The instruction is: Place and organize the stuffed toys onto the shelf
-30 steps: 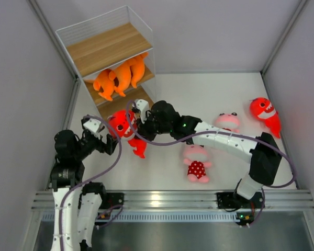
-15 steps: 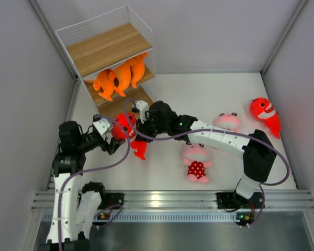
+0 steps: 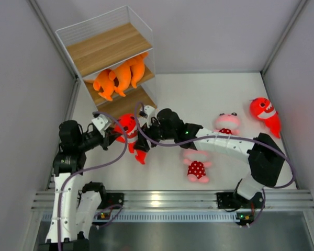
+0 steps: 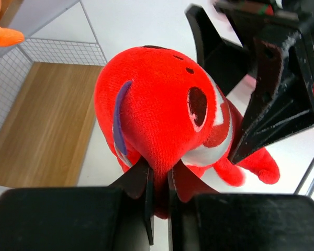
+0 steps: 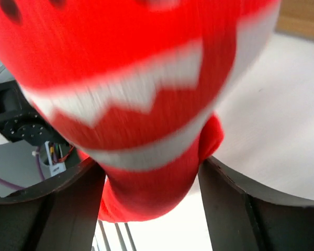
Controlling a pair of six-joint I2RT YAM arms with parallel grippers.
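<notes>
Orange sharks: three, on the shelf's middle board.
Red sharks: two. One red shark is before the shelf, the other far right.
Pink animals: two, on the table.
Left gripper: clamped on the near red shark — wide apart a second ago.
Right gripper: jaws apart around it — gripping it earlier.

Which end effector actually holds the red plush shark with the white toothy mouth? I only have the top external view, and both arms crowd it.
Observer: The left wrist view shows the left end effector pinched shut on a fold of the red plush shark with the white toothy mouth.
Operator: And the right one?
Observer: The right wrist view shows the right end effector open, its fingers standing apart on either side of the shark's body, with the mouth facing that camera.
</notes>
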